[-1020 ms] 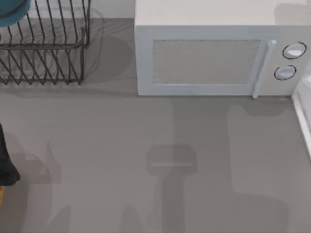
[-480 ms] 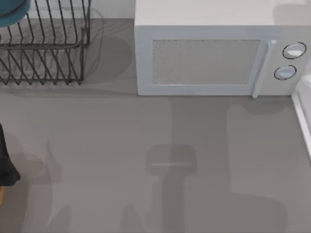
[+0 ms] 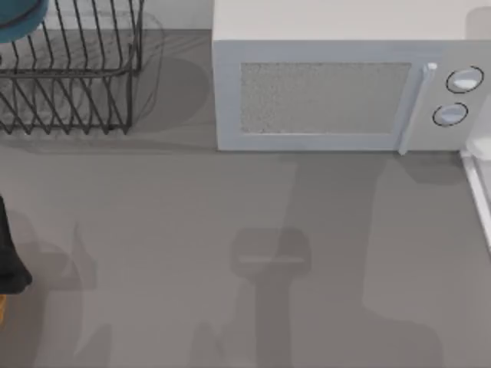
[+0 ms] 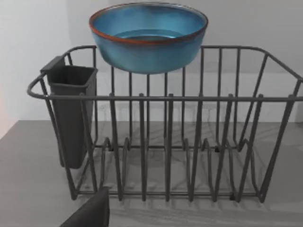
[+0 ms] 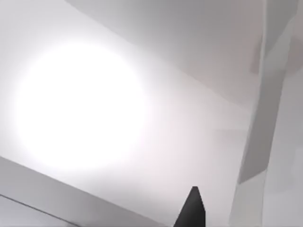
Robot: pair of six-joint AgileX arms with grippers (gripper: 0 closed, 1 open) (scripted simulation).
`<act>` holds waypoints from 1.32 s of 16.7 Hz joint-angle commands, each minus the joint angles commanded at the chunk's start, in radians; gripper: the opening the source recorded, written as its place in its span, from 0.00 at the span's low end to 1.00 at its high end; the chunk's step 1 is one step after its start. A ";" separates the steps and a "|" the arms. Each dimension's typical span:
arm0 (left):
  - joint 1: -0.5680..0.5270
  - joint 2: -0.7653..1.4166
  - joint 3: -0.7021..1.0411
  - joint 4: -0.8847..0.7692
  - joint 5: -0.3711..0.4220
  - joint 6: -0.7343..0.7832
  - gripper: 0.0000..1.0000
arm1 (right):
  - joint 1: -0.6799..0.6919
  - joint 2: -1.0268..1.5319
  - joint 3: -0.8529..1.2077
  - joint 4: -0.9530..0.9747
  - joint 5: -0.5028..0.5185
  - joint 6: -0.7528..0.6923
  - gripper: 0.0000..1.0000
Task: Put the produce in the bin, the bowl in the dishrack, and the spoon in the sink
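Change since a second ago: the long shadow on the right half of the table has shifted and the pale shape at the far right edge has drawn back, so the right arm is evidently moving off that side; rack, bowl and microwave unmoved. Left arm [image 3: 9,253]: dark bulk at the table's left edge, apparently parked; one dark fingertip [image 4: 90,213] shows in its wrist view, grip state impossible to tell. Right gripper: a single dark fingertip [image 5: 191,208] against bright white surfaces in its wrist view; whether clenched, released or carrying anything cannot be told. Bowl [image 4: 148,37]: teal-blue, reddish-brown rim, upright atop the rods of the dishrack [image 4: 165,142], at the table's back left. Judged rigid, glazed, slippery, breakable; best pinched across the rim wall. Views compared: the left wrist view gives the whole bowl and a dark cutlery cup [image 4: 71,113] on the rack's end; the top view gives just a sliver of bowl, plus the white microwave [image 3: 337,92].
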 joint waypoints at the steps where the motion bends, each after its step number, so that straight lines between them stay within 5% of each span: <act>1: 0.000 0.000 0.000 0.000 0.000 0.000 1.00 | 0.000 -0.008 -0.032 0.022 0.000 0.000 0.00; 9: 0.000 0.000 0.000 0.000 0.000 0.000 1.00 | 0.001 -0.035 -0.095 0.089 0.002 -0.002 0.00; 22: 0.000 0.000 0.000 0.000 0.000 0.000 1.00 | 0.001 -0.035 -0.095 0.089 0.002 -0.002 0.98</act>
